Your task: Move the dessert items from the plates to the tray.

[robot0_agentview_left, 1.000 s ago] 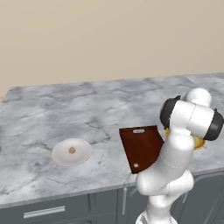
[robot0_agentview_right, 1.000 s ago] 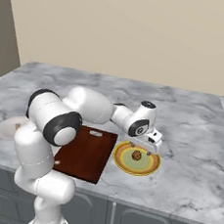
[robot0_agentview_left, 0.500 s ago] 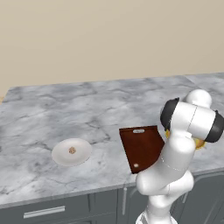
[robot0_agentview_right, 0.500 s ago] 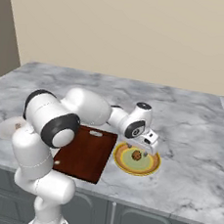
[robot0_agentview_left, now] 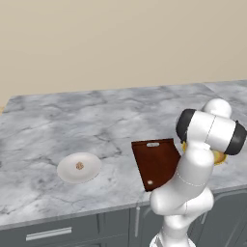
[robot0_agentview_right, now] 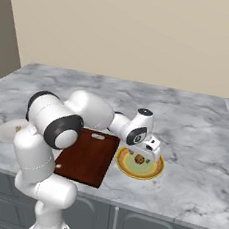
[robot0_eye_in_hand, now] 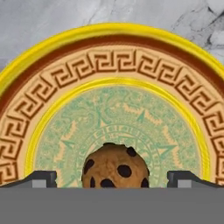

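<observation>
A yellow-rimmed plate (robot0_agentview_right: pixel 124 167) with a greenish centre (robot0_eye_in_hand: pixel 65 131) lies just right of the tray (robot0_agentview_right: pixel 86 156). On it sits a round chocolate-chip cookie (robot0_agentview_right: pixel 139 159) (robot0_eye_in_hand: pixel 116 167). My gripper (robot0_agentview_right: pixel 149 149) (robot0_eye_in_hand: pixel 113 178) hangs open right over this plate, one fingertip on each side of the cookie and apart from it. A plain white plate (robot0_agentview_left: pixel 89 170) lies far to the left of the dark reddish-brown tray (robot0_agentview_left: pixel 157 163) and carries a small tan morsel (robot0_agentview_left: pixel 79 166). The tray is bare.
The grey marble counter (robot0_agentview_left: pixel 96 120) runs back to a beige wall. Its front edge lies close to the tray and both plates. My own arm covers most of the yellow-rimmed plate (robot0_agentview_left: pixel 220 157) in the left base view and part of the white plate (robot0_agentview_right: pixel 6 130) in the right.
My hand has come down and slightly left toward the yellow-rimmed plate, closing on the cookie. The jaws stayed wide. Plates, tray and desserts have not moved.
</observation>
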